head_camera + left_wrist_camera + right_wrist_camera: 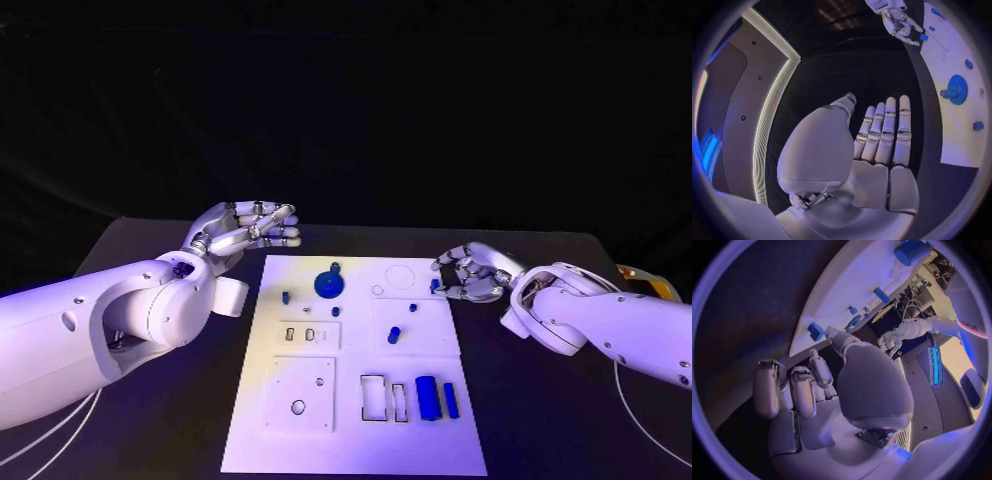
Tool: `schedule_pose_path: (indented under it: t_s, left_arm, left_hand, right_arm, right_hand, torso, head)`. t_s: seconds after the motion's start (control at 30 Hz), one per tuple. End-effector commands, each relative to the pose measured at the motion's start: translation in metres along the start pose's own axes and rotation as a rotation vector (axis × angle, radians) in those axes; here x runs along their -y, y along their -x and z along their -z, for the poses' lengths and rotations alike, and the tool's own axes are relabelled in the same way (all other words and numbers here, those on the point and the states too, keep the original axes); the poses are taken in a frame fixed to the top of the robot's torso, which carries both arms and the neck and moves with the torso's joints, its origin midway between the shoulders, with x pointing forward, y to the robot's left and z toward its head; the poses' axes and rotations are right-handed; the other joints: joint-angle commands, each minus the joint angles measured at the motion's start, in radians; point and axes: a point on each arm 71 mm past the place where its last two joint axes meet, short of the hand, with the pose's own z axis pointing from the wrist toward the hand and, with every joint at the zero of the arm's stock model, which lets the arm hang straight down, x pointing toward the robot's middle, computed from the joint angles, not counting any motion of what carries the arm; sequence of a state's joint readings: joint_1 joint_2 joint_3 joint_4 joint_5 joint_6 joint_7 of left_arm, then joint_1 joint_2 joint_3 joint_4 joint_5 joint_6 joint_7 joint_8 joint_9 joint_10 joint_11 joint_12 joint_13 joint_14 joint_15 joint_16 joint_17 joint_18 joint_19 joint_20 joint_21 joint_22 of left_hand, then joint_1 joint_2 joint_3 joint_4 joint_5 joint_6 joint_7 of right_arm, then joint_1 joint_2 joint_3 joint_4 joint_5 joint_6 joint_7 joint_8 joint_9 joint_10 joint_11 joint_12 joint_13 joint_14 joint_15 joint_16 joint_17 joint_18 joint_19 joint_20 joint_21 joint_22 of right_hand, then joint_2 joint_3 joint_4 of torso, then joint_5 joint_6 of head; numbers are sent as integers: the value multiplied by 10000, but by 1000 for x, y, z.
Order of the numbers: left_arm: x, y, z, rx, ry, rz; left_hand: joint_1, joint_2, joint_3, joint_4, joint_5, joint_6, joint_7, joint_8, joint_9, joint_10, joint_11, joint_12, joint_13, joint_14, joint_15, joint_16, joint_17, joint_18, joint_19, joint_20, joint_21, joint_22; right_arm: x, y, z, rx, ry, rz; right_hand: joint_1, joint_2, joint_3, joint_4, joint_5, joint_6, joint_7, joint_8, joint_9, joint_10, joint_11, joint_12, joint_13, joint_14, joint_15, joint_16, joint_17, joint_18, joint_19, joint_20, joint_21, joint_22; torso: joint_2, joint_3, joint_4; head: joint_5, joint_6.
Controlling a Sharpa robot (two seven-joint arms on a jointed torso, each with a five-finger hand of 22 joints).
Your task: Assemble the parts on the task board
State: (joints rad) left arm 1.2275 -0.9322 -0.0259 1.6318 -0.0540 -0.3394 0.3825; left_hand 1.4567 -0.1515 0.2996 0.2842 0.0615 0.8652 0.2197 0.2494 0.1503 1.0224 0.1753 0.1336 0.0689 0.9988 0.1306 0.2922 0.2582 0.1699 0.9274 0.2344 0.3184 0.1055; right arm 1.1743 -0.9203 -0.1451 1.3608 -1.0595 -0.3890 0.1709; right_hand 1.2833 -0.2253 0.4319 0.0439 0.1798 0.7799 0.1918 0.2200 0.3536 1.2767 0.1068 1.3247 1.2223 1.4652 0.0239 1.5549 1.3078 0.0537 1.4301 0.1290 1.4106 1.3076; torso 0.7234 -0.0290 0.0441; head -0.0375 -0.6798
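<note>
The white task board (353,410) lies in the middle of the black table. On it stand a round blue part with a knob (330,283) (956,90), several small blue pegs, and two blue blocks (437,398) near the front. My left hand (248,228) (882,135) hovers by the board's far left corner, fingers stretched out side by side, holding nothing. My right hand (473,273) (811,390) sits at the board's far right edge with its fingers curled. Its thumb tip touches a small blue part (434,285) (816,331) (924,36); a pinch is unclear.
Empty rectangular and round slots (382,397) mark the board's near half. A yellow-orange object (649,283) lies at the table's right edge behind my right arm. White cables (58,435) hang under my left arm. Bare black table flanks the board.
</note>
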Motion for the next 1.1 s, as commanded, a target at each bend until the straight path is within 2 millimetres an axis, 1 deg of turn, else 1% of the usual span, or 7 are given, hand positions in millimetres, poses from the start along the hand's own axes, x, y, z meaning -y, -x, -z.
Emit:
schedule_pose_path:
  t_s: [0.03, 0.17, 0.27, 0.4, 0.43, 0.6, 1.1]
  left_arm:
    - [1, -2, 0, -158, -92, 98]
    - [1, -1, 0, -147, -88, 93]
    - [1, -1, 0, -139, -87, 89]
    - [1, 0, 0, -122, -84, 82]
    - [1, 0, 0, -114, -83, 79]
    - [1, 1, 1, -90, -78, 69]
    - [1, 2, 1, -64, -75, 59]
  left_hand:
    - [-30, 58, -50, -5, -56, -62, 175, -31, -7, 34, 43, -47, 12, -67, 21, -66, 16, 135, 18, 34, -49, -13]
    - [-30, 58, -50, -5, -56, -62, 175, -31, -7, 34, 43, -47, 12, -67, 21, -66, 16, 135, 18, 34, -49, -13]
    - [-30, 58, -50, -5, -56, -62, 175, -31, -7, 34, 43, -47, 12, -67, 21, -66, 16, 135, 18, 34, -49, -13]
    - [-30, 58, -50, -5, -56, -62, 175, -31, -7, 34, 43, -47, 12, -67, 21, -66, 16, 135, 18, 34, -49, -13]
    - [-30, 58, -50, -5, -56, -62, 175, -31, -7, 34, 43, -47, 12, -67, 21, -66, 16, 135, 18, 34, -49, -13]
    - [-30, 58, -50, -5, -56, -62, 175, -31, -7, 34, 43, -47, 12, -67, 21, -66, 16, 135, 18, 34, -49, -13]
    - [-30, 58, -50, -5, -56, -62, 175, -31, -7, 34, 43, -47, 12, -67, 21, -66, 16, 135, 18, 34, -49, -13]
  right_arm:
    - [0, -5, 0, -295, 4, 202]
    - [0, -8, -1, -321, -19, 215]
    - [0, -9, -1, -286, -44, 199]
    - [1, -8, -2, -161, -98, 161]
    - [1, -8, -2, -137, -118, 154]
    - [2, -9, -3, -108, -197, 127]
    - [4, -12, -4, -182, -337, 160]
  right_hand:
    - [18, 23, -32, -46, -43, -12, 7, -27, 1, -42, 5, 2, 29, 962, 90, 54, 2208, -17, 17, 68, -31, 891]
    - [11, 54, -41, -45, -46, 76, -3, 11, 22, 5, -1, 41, 79, 964, 90, 56, 2218, -25, 44, 76, -2, 926]
    - [8, 105, -40, -48, -44, 188, -23, 60, 48, 59, -17, 85, 132, 964, 81, 57, 2219, -33, 73, 77, 27, 962]
    - [-18, 314, 37, -13, -107, 487, -85, 196, 110, 188, -75, 172, 237, 967, 35, 60, 2229, -63, 171, 49, 130, 1079]
    - [-31, 340, 49, -5, -108, 543, -98, 221, 121, 218, -87, 191, 261, 967, 25, 60, 2229, -67, 186, 41, 144, 1096]
    - [-58, 409, 99, 6, -93, 720, -151, 303, 151, 315, -135, 252, 341, 968, -15, 61, 2234, -84, 238, 7, 199, 1160]
    - [-52, 442, 137, -3, -87, 800, -176, 338, 163, 377, -161, 293, 397, 969, -38, 62, 2237, -93, 264, -13, 227, 1193]
  torso:
    - [-8, 0, 16]
    - [-22, 0, 2]
    - [-21, 1, 6]
    - [-23, 4, 10]
    - [-22, 5, 11]
    - [-23, 5, 7]
    - [-20, 7, 9]
  head:
    - [-3, -27]
    - [18, -35]
    - [15, -30]
    - [14, -41]
    - [-7, -30]
    - [1, -32]
    - [-15, -72]
